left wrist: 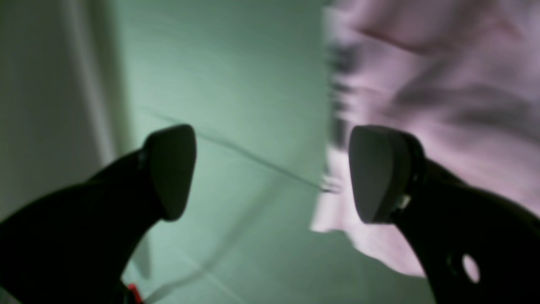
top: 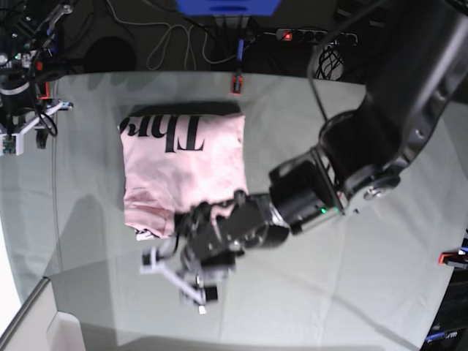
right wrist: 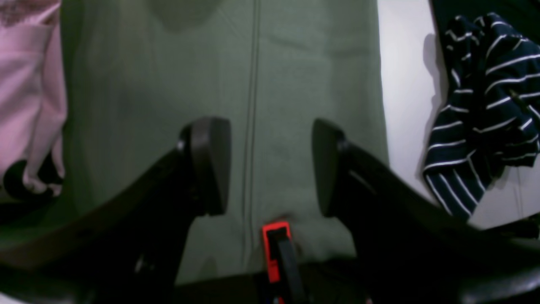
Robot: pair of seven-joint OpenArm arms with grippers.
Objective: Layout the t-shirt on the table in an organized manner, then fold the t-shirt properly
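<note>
Left gripper (left wrist: 272,173) jaws spread wide, nothing between them, hovering over the table (top: 351,292) at the near edge of the t-shirt (top: 183,172). Shirt is folded, long axis running near-to-far, lettering at the far end. Left wrist view is blurred. Right gripper (right wrist: 270,166) jaws apart, empty, above a red clamp (right wrist: 274,247); shirt at its left.

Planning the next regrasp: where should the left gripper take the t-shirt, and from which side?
Judging by its pose, grip the t-shirt at its rumpled near hem corner, coming from the table's near side. That edge is bunched and raised; the rest lies flat. The left gripper stands open beside it.
</note>
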